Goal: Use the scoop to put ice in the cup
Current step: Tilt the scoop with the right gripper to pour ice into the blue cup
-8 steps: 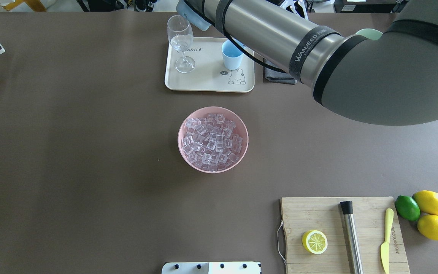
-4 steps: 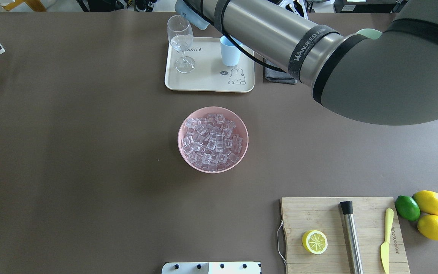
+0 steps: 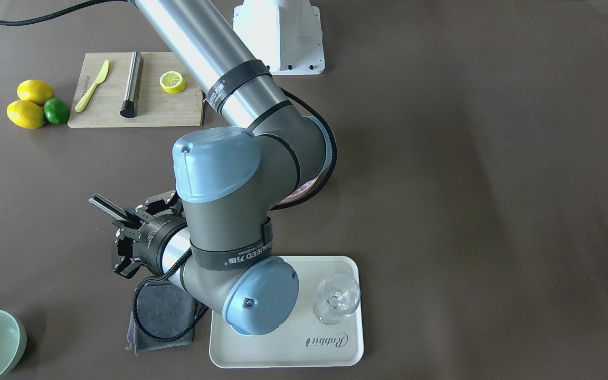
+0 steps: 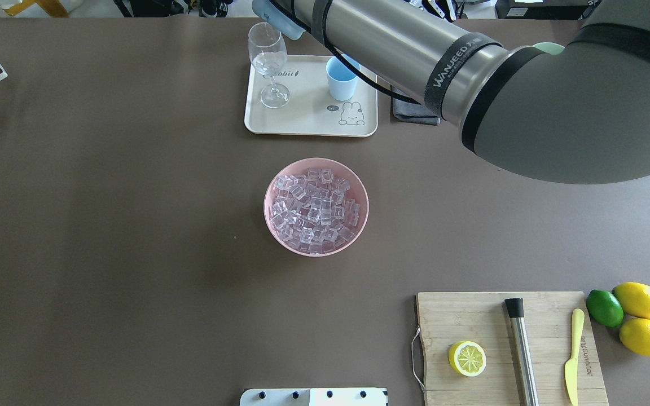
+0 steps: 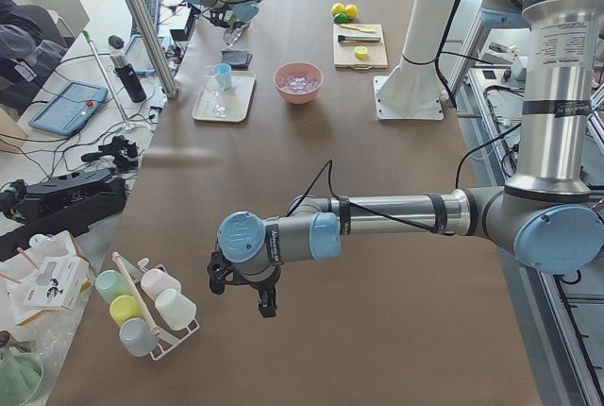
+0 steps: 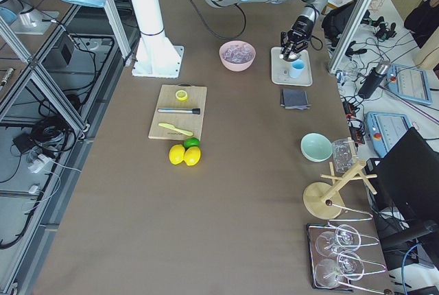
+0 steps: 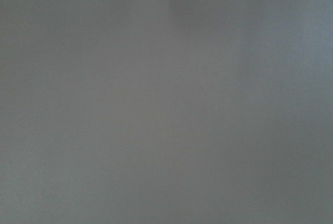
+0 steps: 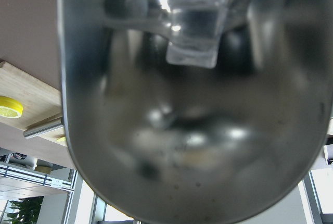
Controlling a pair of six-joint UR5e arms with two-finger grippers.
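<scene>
Bright even daylight, soft shadows, scoop (image 8: 192,130) close-up blurred

One camera hangs behind me, over my shoulders, looking forward and down across the worktop (image 4: 133,225). Another faces me from the far edge, steeply down and closer, with my right arm (image 3: 230,211) filling its middle. Both share the tray (image 4: 302,121) and the cutting board (image 4: 471,321). Two distant cameras look along the worktop from its left and right ends, and each catches the pink bowl (image 5: 298,97). My left wrist camera sees only bare worktop, close. My right wrist camera stares into the scoop (image 8: 192,140), very near.
</scene>
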